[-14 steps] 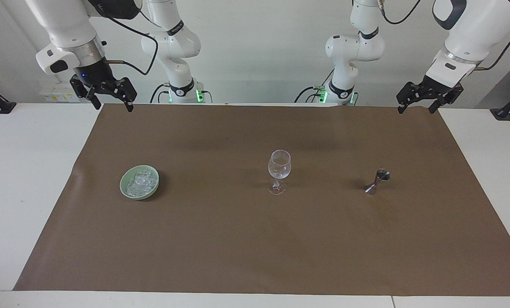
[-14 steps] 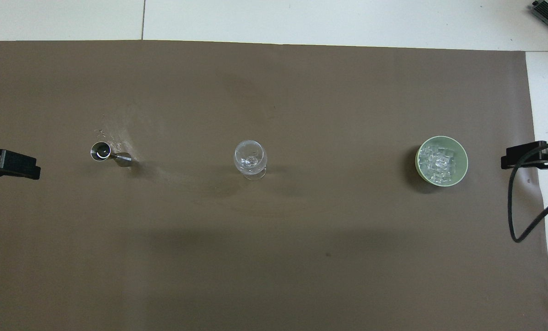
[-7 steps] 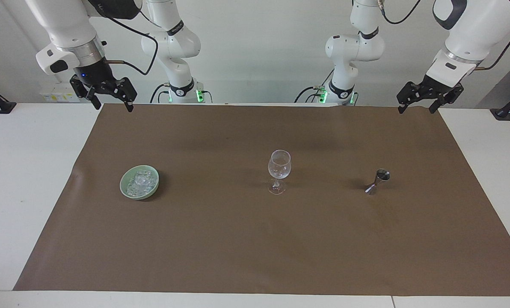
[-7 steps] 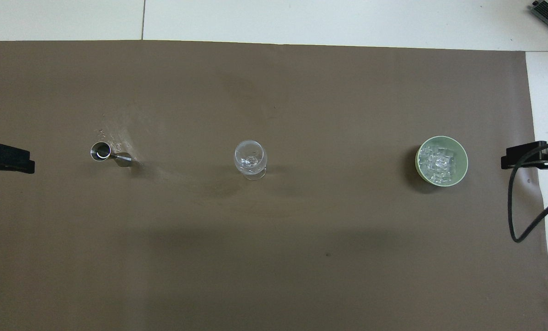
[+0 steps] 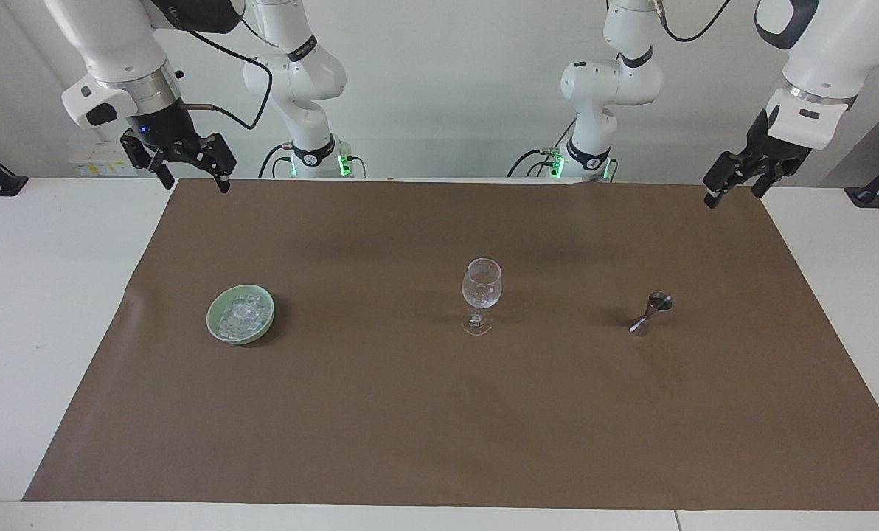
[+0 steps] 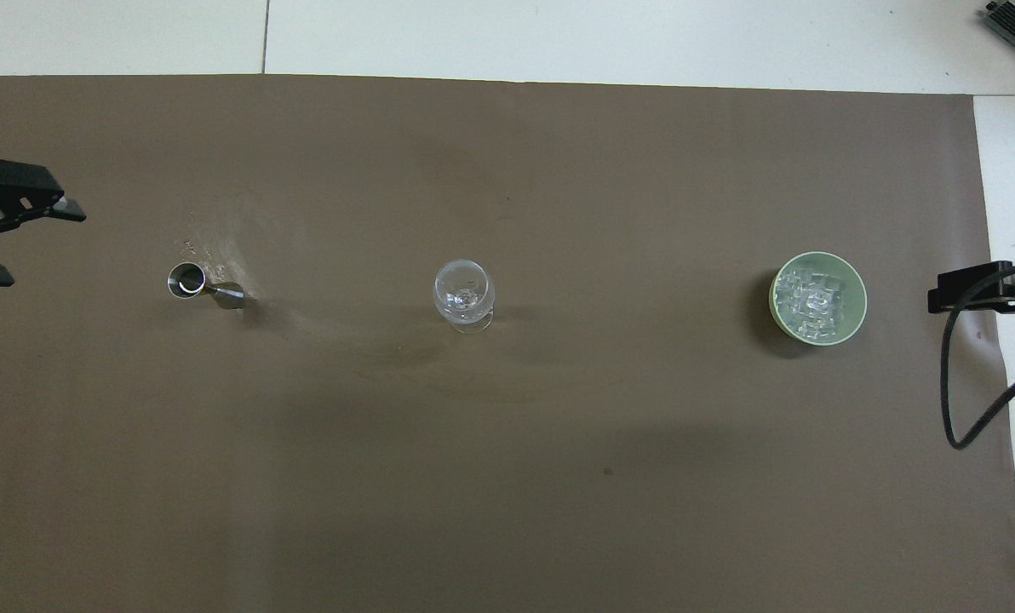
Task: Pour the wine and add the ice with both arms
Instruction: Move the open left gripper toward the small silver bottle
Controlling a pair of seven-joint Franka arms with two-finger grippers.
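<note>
Left gripper (image 5: pixel 734 188) has swivelled, jaws open; right waits.

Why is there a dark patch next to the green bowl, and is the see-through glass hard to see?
In the overhead view the green bowl of ice casts a dark shadow on the brown mat, toward the wine glass. The glass shows only as pale rings with small glints. In the facing view its shape is plainer, and the metal jigger has a bright spot on its stem.
</note>
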